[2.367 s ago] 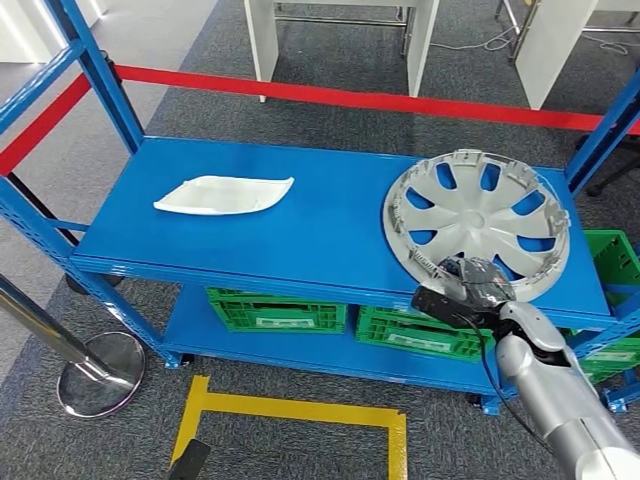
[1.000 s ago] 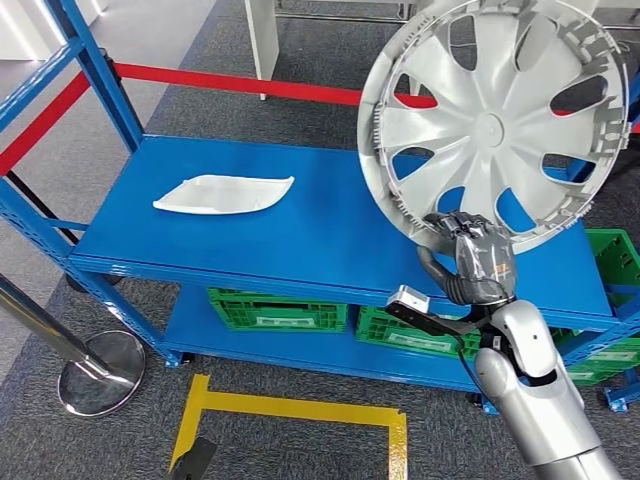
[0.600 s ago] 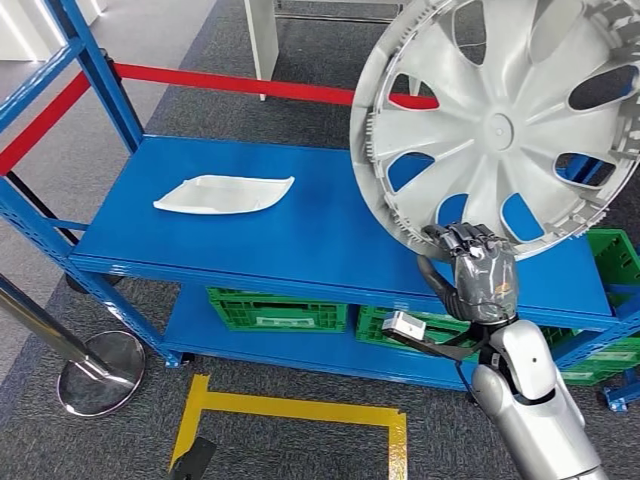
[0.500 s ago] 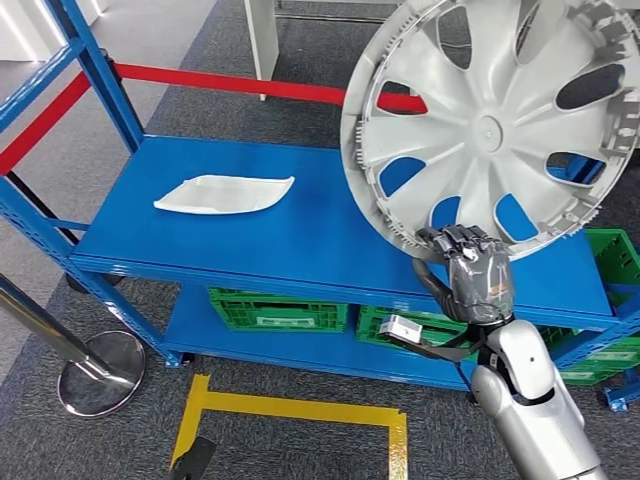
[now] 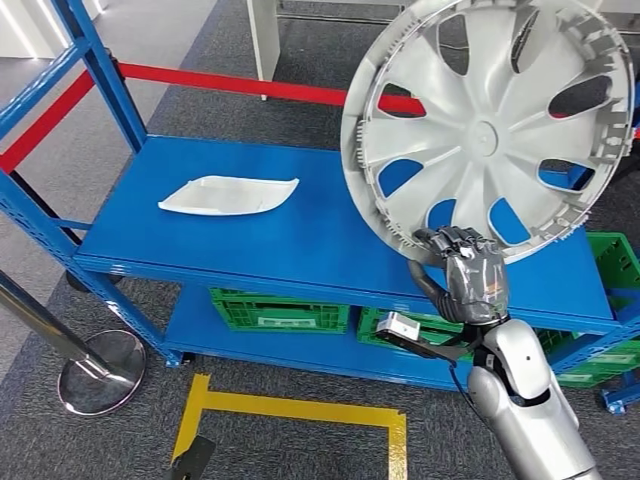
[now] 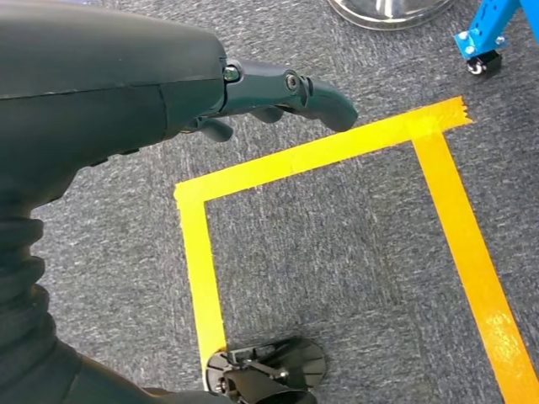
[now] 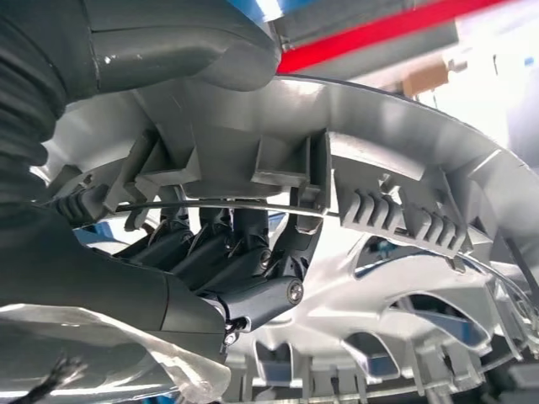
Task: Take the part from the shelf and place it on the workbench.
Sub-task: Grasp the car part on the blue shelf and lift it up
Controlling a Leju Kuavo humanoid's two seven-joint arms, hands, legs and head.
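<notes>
A large silver wheel cover (image 5: 483, 130) is held up on edge above the right end of the blue shelf top (image 5: 302, 235), its ribbed inner side facing me. My right hand (image 5: 464, 272) grips its lower rim, and in the right wrist view the dark fingers (image 7: 242, 278) curl over the rim of the wheel cover (image 7: 394, 278), with the thumb on the other side. A flat white part (image 5: 226, 195) lies on the left half of the shelf. My left hand (image 6: 190, 93) hangs over the carpet holding nothing, fingers apart.
Green crates (image 5: 275, 312) sit on the lower shelf. A red barrier strip (image 5: 264, 88) runs behind the shelf, with white table legs (image 5: 264, 40) beyond. A blue upright (image 5: 106, 75) stands at the left. Yellow floor tape (image 5: 294, 410) and a stanchion base (image 5: 102, 372) lie below.
My right hand has lifted the wheel cover off the shelf top and tipped it upright. Over the last half second it has barely moved. The white part stays put.
</notes>
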